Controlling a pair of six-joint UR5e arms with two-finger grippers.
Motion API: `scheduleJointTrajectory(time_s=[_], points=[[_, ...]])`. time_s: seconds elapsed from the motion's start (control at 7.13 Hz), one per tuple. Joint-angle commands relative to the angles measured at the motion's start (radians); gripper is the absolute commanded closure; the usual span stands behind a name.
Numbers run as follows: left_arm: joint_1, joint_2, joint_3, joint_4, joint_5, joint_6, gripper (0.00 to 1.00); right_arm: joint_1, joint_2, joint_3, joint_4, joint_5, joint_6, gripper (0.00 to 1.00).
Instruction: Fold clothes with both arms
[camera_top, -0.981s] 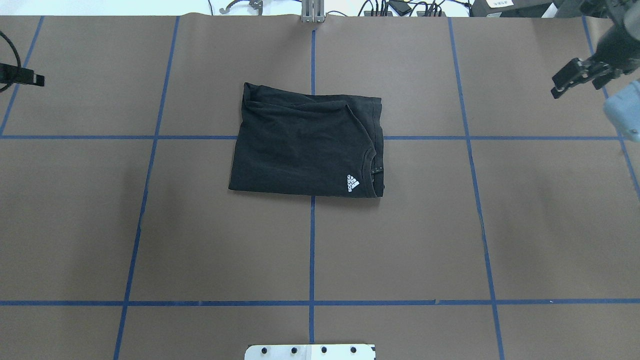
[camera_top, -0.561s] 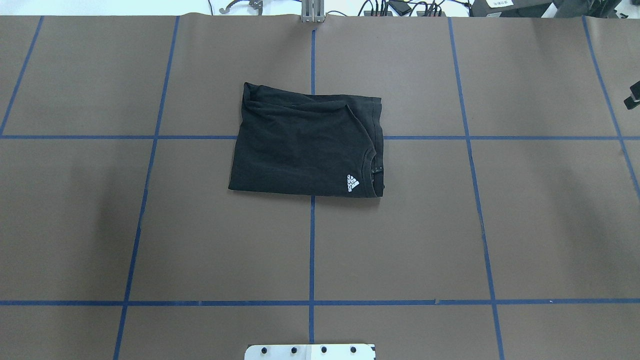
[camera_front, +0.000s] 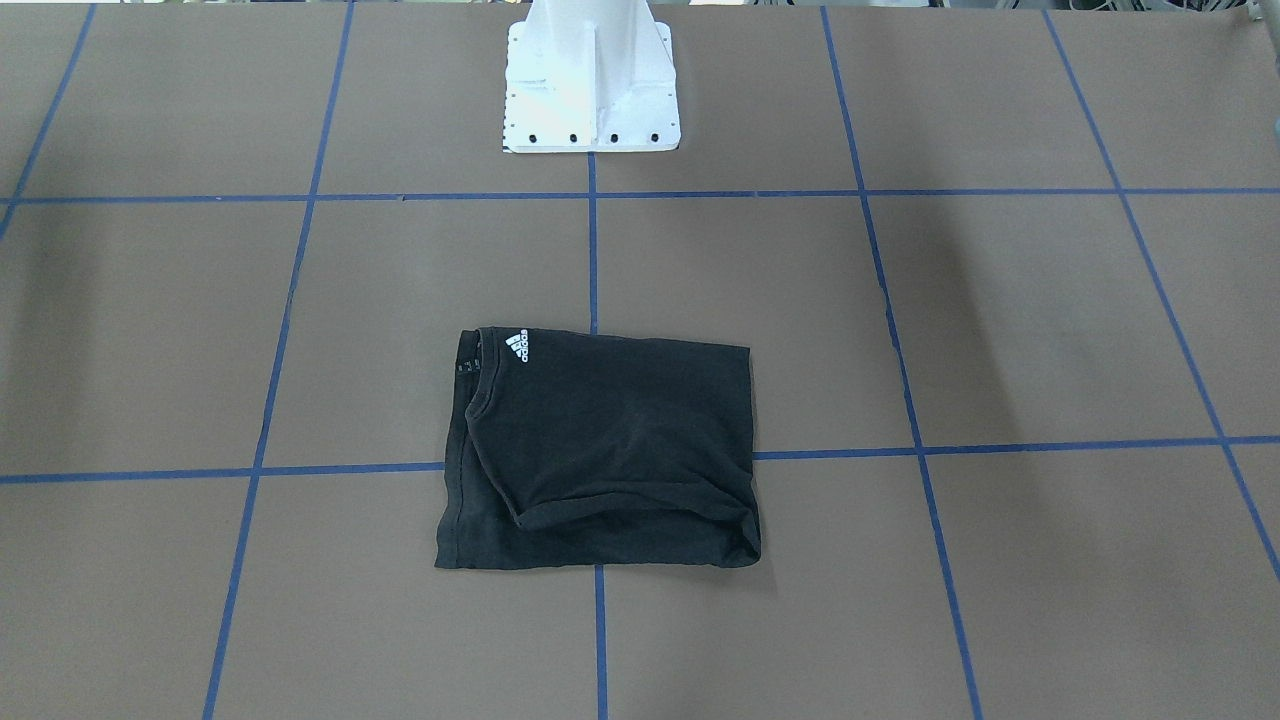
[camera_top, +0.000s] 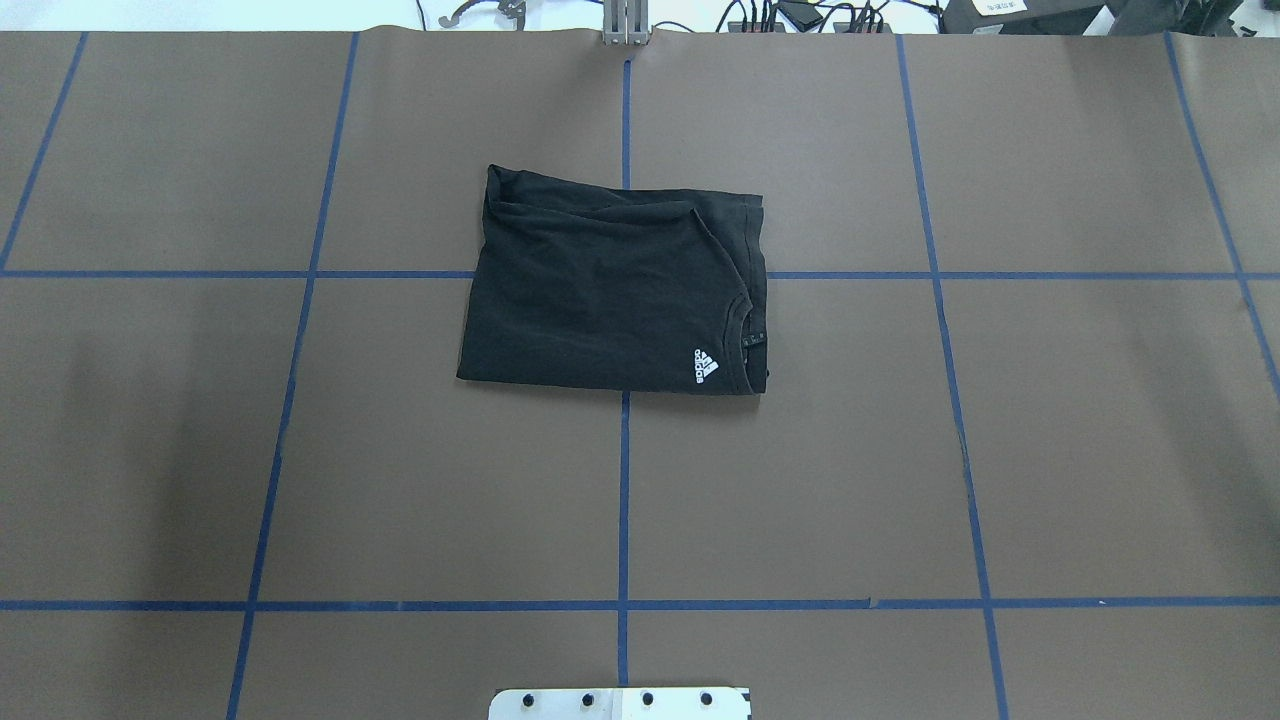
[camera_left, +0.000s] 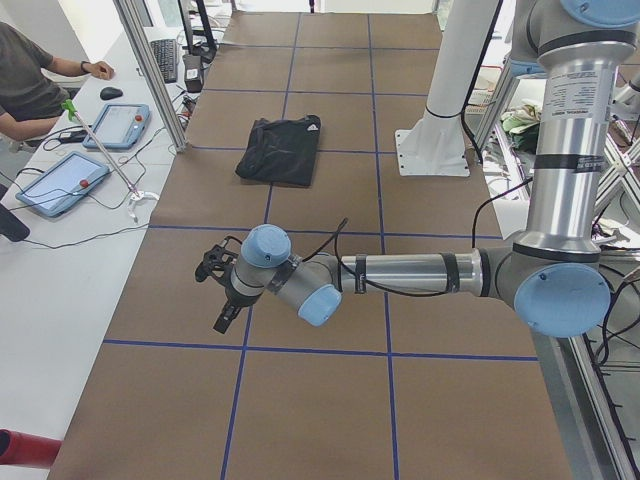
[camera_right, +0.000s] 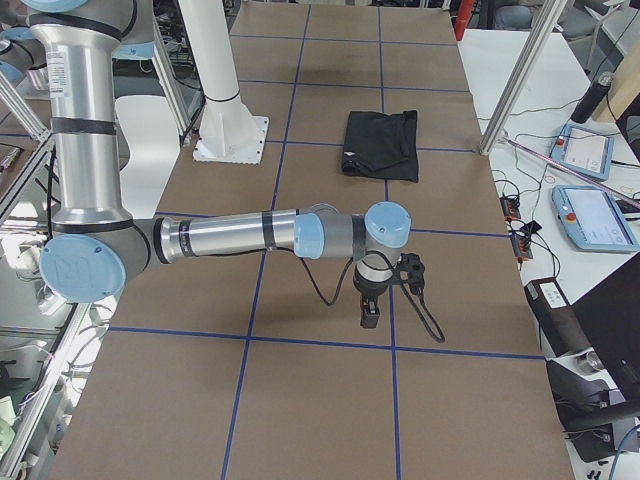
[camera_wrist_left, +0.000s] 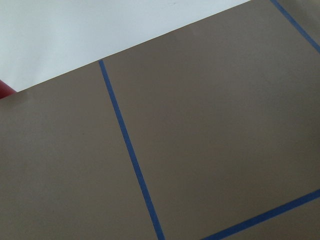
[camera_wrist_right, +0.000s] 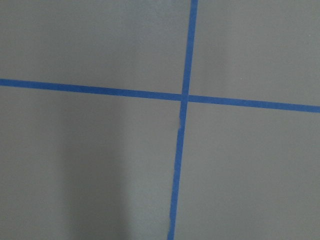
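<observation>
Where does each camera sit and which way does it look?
Front-facing: across the table, facing the white base; T-shirt between.
Overhead: behind the base, looking forward and down; T-shirt, base edge, no arms.
Exterior left: table's left end; left arm near.
Exterior right: table's right end; right arm near.
Left wrist: down at table and blue tape.
Right wrist: down at a tape crossing.
Shared: the four fixed views show the T-shirt.

left arm (camera_left: 410, 272) outstretched low, right arm (camera_right: 230, 237) likewise (jaw state unclear)
</observation>
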Motion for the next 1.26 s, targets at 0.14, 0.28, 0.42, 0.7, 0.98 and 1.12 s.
scheduleJointTrajectory(time_s=[0.14,0.28,0.42,0.7,0.98,1.12], points=[[-0.006,0.068,-0.015,0.154,-0.012,0.134,0.0,0.061,-0.072,0.011,-0.003,0.038,-0.06,0.0],[-0.032,0.068,-0.066,0.29,-0.012,0.19,0.0,0.066,-0.083,0.027,-0.006,0.038,-0.06,0.0],[-0.049,0.067,-0.144,0.448,-0.012,0.205,0.0,0.075,-0.089,0.043,-0.011,0.038,-0.06,0.0],[-0.064,0.067,-0.277,0.701,-0.012,0.212,0.0,0.075,-0.12,0.075,-0.012,0.038,-0.06,0.0],[-0.064,0.074,-0.266,0.719,-0.074,0.212,0.0,0.075,-0.126,0.078,-0.023,0.038,-0.06,0.0],[-0.063,0.074,-0.264,0.716,-0.081,0.212,0.0,0.075,-0.126,0.092,-0.056,0.053,-0.06,0.0]])
